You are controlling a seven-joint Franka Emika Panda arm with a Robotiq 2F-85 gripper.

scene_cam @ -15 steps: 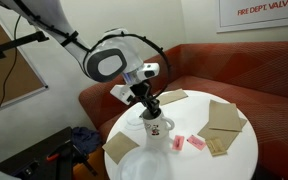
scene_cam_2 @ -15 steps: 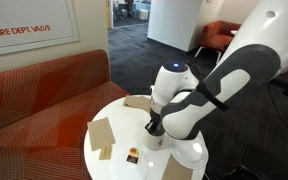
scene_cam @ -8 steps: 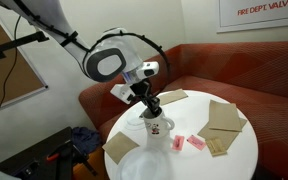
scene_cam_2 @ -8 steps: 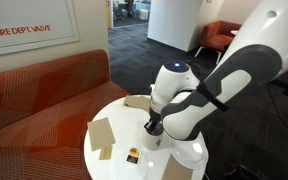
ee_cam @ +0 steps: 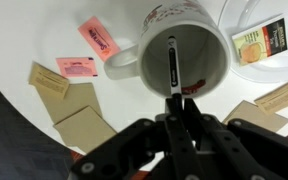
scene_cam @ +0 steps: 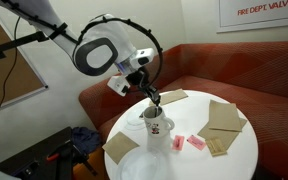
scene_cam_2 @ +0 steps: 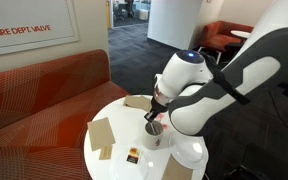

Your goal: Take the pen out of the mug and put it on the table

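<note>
The end effector (ee_cam: pixel 180 101) clamps the pen (ee_cam: pixel 172 63) over the mug (ee_cam: pixel 208 55).

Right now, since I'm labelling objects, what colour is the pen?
Black; the pen shows best in the wrist view.

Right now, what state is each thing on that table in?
mug: upright on the table
pen: gripped at its top by the jaws, far end seemingly inside the mug
jaws: shut on the pen
pink packets: lying flat on the table
brown napkins: lying flat
</note>
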